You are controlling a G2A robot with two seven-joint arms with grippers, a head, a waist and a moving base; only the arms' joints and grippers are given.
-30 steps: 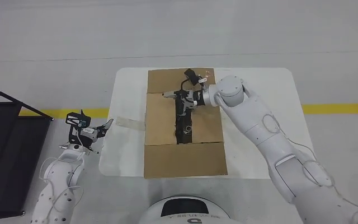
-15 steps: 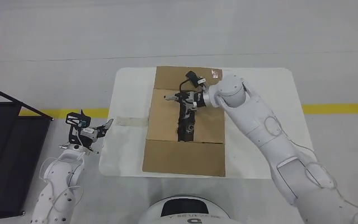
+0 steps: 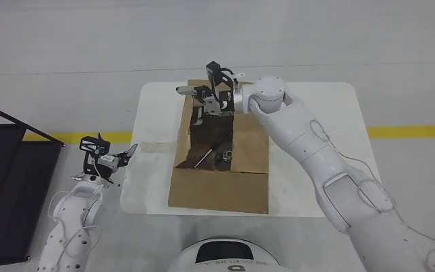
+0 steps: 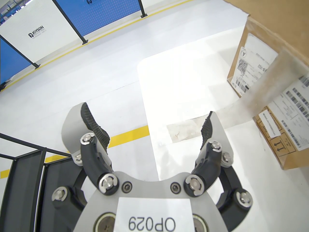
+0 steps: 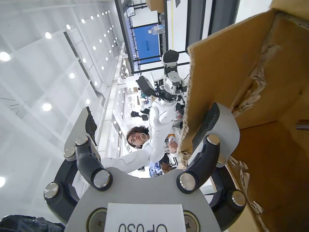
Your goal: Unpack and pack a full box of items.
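At nine o'clock, off the edge of the table [image 3: 306, 136], the left gripper [image 4: 147, 109] hangs wide and empty. A strip of loose tape [image 3: 158, 148] lies on the tabletop between it and the box [image 3: 221, 187]. The box sits at the table's centre with its top open, dark items [image 3: 221, 132] and a thin metal rod [image 3: 211, 148] visible inside. At the box's eleven o'clock corner the right gripper [image 5: 152, 107] is spread wide, a raised flap [image 5: 229, 68] standing between its jaws and touching one pad, unclamped. I judge this to be flap-opening ahead of unpacking; next the flap needs folding outward, then a reach into the cavity
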